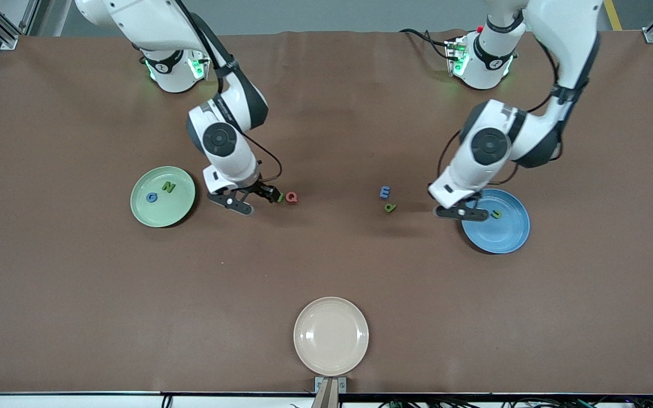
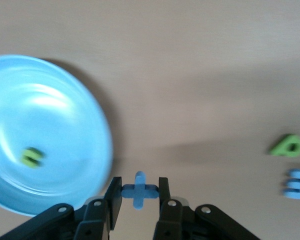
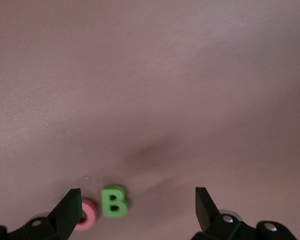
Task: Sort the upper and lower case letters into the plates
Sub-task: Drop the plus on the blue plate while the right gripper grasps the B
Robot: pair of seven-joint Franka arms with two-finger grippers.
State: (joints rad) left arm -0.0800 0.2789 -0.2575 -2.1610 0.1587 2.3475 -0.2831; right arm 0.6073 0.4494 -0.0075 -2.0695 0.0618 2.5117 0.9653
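Left gripper (image 2: 139, 192) is clamping the blue t (image 2: 139, 189) between its fingers, hanging over the edge of the blue plate (image 1: 505, 235) that faces the middle of the surface (image 1: 326, 272). Blue plate is sitting toward the left arm's end and is carrying the green u (image 1: 496, 213).

Right gripper (image 3: 135, 210) is hovering with its fingers spread wide and nothing between them, low over the green B (image 3: 113, 201) and red Q (image 1: 291, 197). B and Q are lying side by side, just about touching, on the bare surface beside the pale green plate (image 1: 151, 212). Contact between a finger and the Q is hard to call from the right wrist view, probably just overlap.

Pale green plate is sitting toward the right arm's end, holding the green N (image 1: 168, 187) and blue G (image 1: 152, 197).

Blue E (image 1: 385, 192) and green a (image 1: 390, 208) are lying close together on the surface between the two grippers, nearer the blue plate, the a nearer the front camera than the E.

Cream plate (image 1: 331, 335) is sitting at the middle of the surface's front-camera edge.
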